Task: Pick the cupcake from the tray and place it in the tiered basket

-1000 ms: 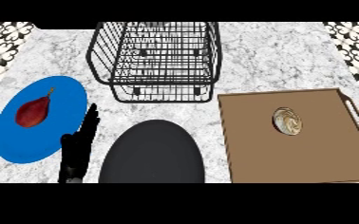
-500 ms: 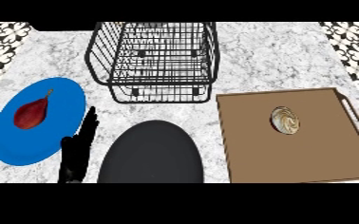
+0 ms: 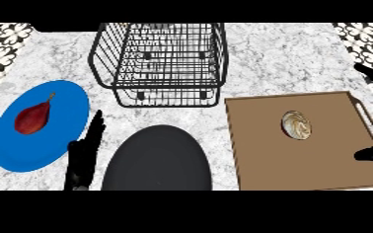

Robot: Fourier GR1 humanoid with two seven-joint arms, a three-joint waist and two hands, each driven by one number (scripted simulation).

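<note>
Though empty, left hand [image 3: 81, 159] fingers [image 3: 93, 131] straight

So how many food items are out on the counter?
2. A red fruit lies on the blue plate at the left; the cupcake sits on the tray at the right. None shows in the wire basket.

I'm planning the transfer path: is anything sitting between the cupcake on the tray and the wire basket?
Nothing visible does. The cupcake lies on the tray; between it and the tiered basket only bare counter shows. The black plate lies nearer the view's bottom, off that line.
</note>
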